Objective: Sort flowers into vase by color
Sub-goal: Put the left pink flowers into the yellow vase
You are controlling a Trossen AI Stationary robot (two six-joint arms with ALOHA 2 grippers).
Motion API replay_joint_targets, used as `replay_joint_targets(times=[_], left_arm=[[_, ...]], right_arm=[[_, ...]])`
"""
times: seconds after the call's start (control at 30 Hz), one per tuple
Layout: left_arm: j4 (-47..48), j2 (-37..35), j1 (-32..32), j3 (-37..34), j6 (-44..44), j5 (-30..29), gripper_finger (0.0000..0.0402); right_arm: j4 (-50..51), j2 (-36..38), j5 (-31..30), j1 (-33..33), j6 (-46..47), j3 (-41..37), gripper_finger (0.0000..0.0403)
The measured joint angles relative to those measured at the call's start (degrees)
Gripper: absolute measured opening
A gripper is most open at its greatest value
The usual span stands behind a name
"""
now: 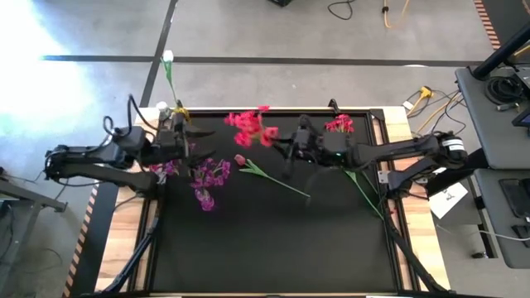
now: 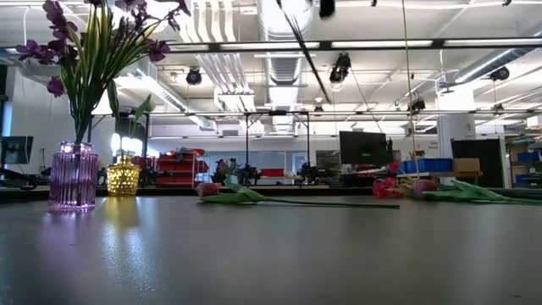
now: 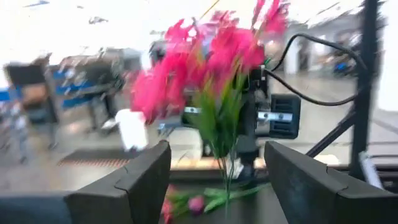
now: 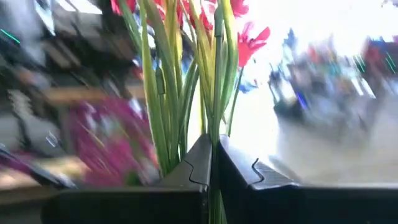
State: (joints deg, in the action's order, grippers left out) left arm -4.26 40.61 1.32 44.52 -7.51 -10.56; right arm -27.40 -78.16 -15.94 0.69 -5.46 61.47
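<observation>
Purple flowers point(image 2: 93, 51) already stand in the purple vase point(image 2: 73, 176). My right gripper point(image 4: 211, 168) is clamped on a red bunch point(image 1: 251, 127), held above the mat. My left gripper point(image 3: 217, 180) hangs spread and empty near the vases. A pink bud point(image 1: 242, 160) and another red bunch point(image 1: 339, 124) remain unsorted.

red-pink bunch point(image 1: 248, 127) held aloft | purple bunch point(image 2: 93, 42) upright in vase | pink bud point(image 1: 239, 159) lying flat

It was a robotics lab: exposed ceiling ducts point(image 2: 254, 34), monitors point(image 2: 362, 148) on far benches, cables point(image 1: 431, 98) across concrete floor.
</observation>
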Motion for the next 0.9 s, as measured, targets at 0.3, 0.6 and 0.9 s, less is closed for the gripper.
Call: replay_joint_targets(times=[0.3, 0.6, 0.9], left_arm=[[-10.4, 10.2, -0.1, -1.3, -5.6, 7.0, 0.0251], [-5.9, 23.2, -1.5, 11.3, -10.0, 8.2, 0.0249], [4.7, 28.8, -7.8, 20.3, -6.4, 20.5, 0.0237]], right_arm=[[-18.7, -3.1, 3.5, 2.3, -8.2, 0.0, 0.001], [-29.1, -10.3, 5.3, 1.1, -11.1, 3.1, 0.0009], [-29.1, -14.2, 8.5, 0.8, -11.6, 8.0, 0.0009]])
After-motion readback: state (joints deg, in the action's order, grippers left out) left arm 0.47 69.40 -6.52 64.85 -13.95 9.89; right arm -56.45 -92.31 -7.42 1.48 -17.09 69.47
